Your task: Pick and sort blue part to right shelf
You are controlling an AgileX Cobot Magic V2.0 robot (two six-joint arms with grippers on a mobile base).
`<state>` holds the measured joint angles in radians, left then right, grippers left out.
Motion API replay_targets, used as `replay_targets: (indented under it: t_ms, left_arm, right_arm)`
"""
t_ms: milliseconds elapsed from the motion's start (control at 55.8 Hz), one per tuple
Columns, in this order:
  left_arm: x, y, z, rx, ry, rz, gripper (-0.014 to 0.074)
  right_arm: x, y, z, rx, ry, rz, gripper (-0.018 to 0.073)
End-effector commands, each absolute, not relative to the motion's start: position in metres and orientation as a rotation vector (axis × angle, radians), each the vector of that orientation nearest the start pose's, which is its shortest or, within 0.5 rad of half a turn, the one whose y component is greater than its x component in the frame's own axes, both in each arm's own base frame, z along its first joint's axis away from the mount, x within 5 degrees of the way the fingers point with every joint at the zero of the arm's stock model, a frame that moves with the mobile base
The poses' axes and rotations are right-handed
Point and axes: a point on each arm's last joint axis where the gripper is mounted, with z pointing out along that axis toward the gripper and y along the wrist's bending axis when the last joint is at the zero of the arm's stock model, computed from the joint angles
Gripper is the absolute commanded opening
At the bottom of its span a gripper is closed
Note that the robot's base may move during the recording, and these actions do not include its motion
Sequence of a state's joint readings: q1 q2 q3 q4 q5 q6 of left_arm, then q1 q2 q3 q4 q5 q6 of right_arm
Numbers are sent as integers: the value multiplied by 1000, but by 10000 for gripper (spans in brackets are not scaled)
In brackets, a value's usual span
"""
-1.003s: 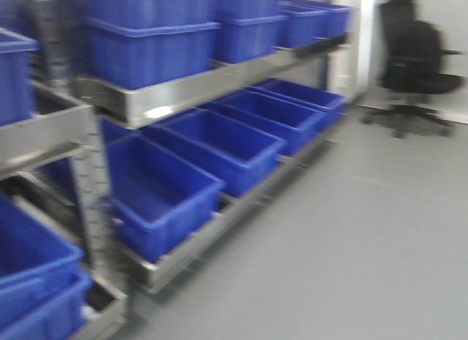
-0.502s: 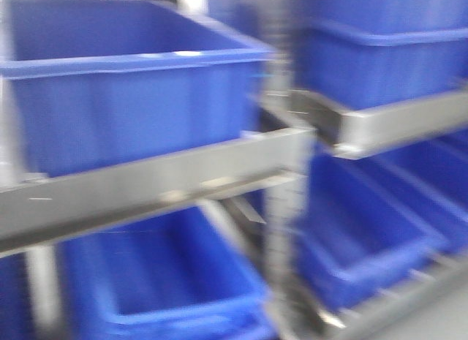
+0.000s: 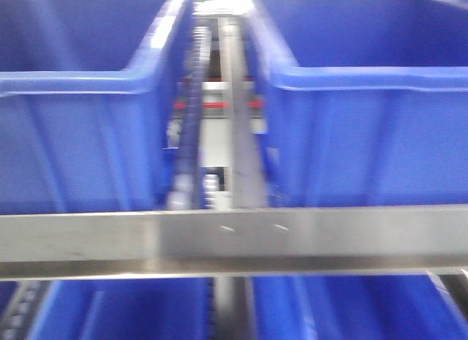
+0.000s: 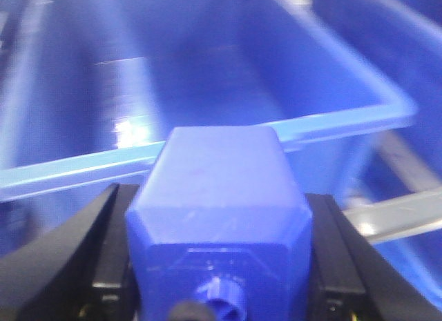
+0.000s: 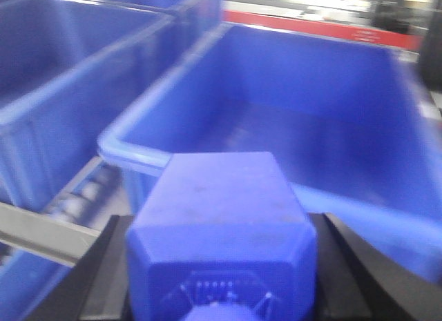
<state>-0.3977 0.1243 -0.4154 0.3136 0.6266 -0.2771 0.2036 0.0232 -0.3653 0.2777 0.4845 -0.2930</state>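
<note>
The left gripper (image 4: pixel 218 255) is clamped on a blue part (image 4: pixel 217 176), a squat solid-blue plastic block with bevelled shoulders and a short round knob facing the wrist camera; its matte black fingers (image 4: pixel 79 262) press against both flat sides. The part hangs just before the near rim of a large open blue bin (image 4: pixel 228 65), whose smooth inner walls catch a bright glare. The right gripper (image 5: pixel 222 269) is likewise closed around a second blue part (image 5: pixel 221 197) of the same blocky shape, with black fingers (image 5: pixel 349 266) flanking it, in front of the rounded lip of another blue bin (image 5: pixel 318 121). To that bin's left, pale rollers (image 5: pixel 83 193) run beside a flat steel rail (image 5: pixel 38 235). From the front, blurred, the right shelf (image 3: pixel 234 241) shows its brushed stainless front rail crossing the view, with two tall blue bins (image 3: pixel 80 113) above it and a roller track (image 3: pixel 191 135) in the gap between them.
</note>
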Motion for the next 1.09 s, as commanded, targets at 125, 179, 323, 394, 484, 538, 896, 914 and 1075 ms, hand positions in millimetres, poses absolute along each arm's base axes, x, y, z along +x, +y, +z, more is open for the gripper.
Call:
replay_targets:
  t_ms: [125, 179, 323, 394, 484, 538, 896, 914, 1075]
  left_arm:
    - [40, -1, 306, 218, 1678, -166, 316]
    - [40, -1, 306, 218, 1678, -166, 316]
    - [40, -1, 306, 218, 1678, -166, 316]
    - [40, -1, 306, 218, 1678, -166, 316]
    - [40, -1, 306, 218, 1678, -166, 316]
    - [40, -1, 306, 218, 1678, -166, 316]
    - [40, -1, 306, 218, 1678, -166, 316]
    - [40, -1, 306, 218, 1678, -166, 316]
    - [40, -1, 306, 218, 1678, -166, 316]
  right_arm:
    - [25, 15, 304, -259, 1493, 224, 280]
    - [25, 15, 304, -259, 1493, 224, 280]
    - [25, 15, 304, -259, 1493, 224, 280]
    - [25, 15, 304, -259, 1493, 224, 280]
    - [25, 15, 304, -259, 1493, 224, 280]
    - [25, 15, 304, -259, 1493, 224, 280]
    - [25, 15, 304, -259, 1493, 224, 280]
    - [25, 15, 304, -259, 1493, 224, 280]
    - [25, 15, 304, -259, 1493, 224, 280]
